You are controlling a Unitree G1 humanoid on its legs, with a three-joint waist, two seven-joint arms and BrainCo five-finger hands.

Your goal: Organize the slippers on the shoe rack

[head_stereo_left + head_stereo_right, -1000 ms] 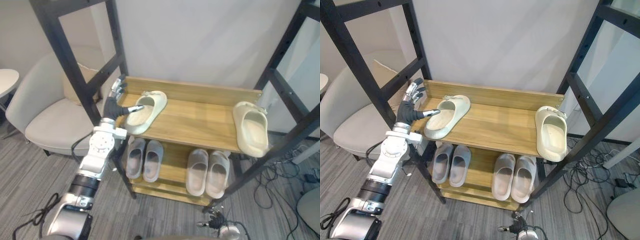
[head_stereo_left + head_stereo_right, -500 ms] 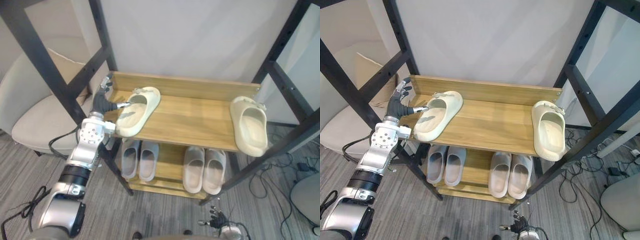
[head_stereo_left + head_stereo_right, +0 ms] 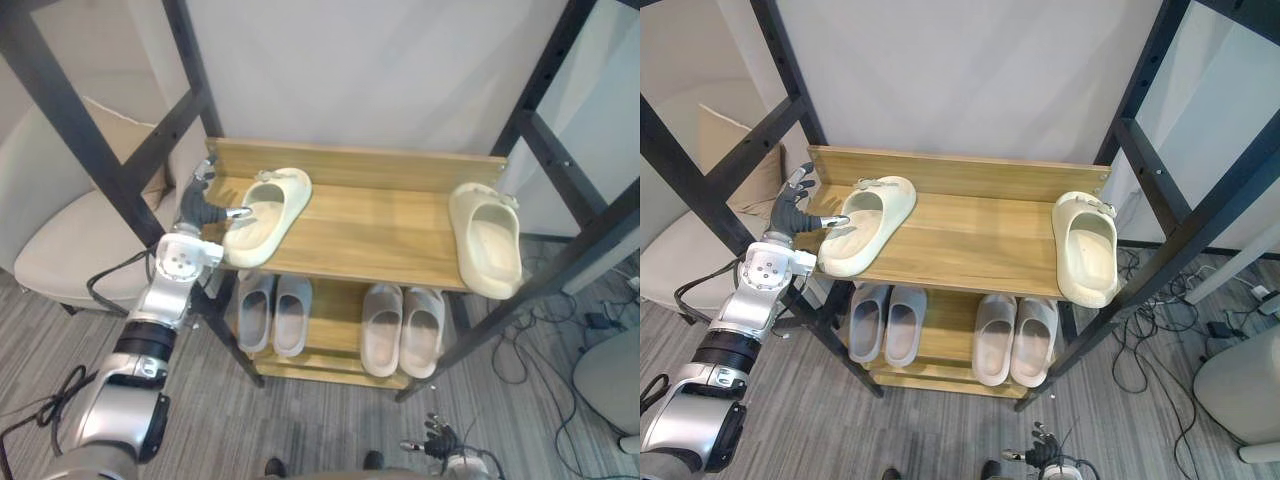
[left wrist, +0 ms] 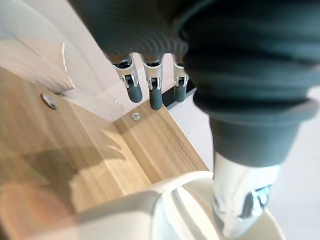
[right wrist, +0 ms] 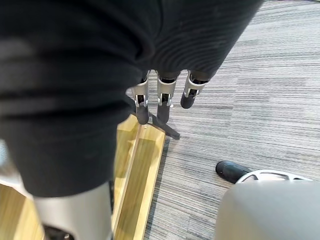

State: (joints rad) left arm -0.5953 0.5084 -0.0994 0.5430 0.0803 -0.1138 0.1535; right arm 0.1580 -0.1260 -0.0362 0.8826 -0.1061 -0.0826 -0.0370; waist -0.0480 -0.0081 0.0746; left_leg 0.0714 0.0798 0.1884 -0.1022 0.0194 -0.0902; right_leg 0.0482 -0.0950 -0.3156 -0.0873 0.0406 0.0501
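Note:
Two cream slippers lie on the wooden top shelf [image 3: 372,225]. The left cream slipper [image 3: 265,212] lies slanted near the shelf's left end, and the right cream slipper [image 3: 487,240] overhangs the front edge at the right end. My left hand [image 3: 204,207] is open at the left slipper's heel. Its fingers [image 4: 153,91] are straight over the shelf's back corner, and its thumb [image 4: 241,197] reaches over the left cream slipper [image 4: 175,212]. My right hand [image 3: 1040,458] hangs open low over the floor, fingers [image 5: 162,102] straight.
Two pairs of grey slippers [image 3: 272,312] [image 3: 402,328] sit side by side on the lower shelf. Black frame posts [image 3: 90,130] [image 3: 560,80] flank the rack. A beige chair [image 3: 60,245] stands at the left, and cables [image 3: 545,345] lie on the carpet at the right.
The camera has shifted, so the rack sits more centred in view. My left hand stays at the left slipper's heel, and neither cream slipper has clearly moved on the shelf.

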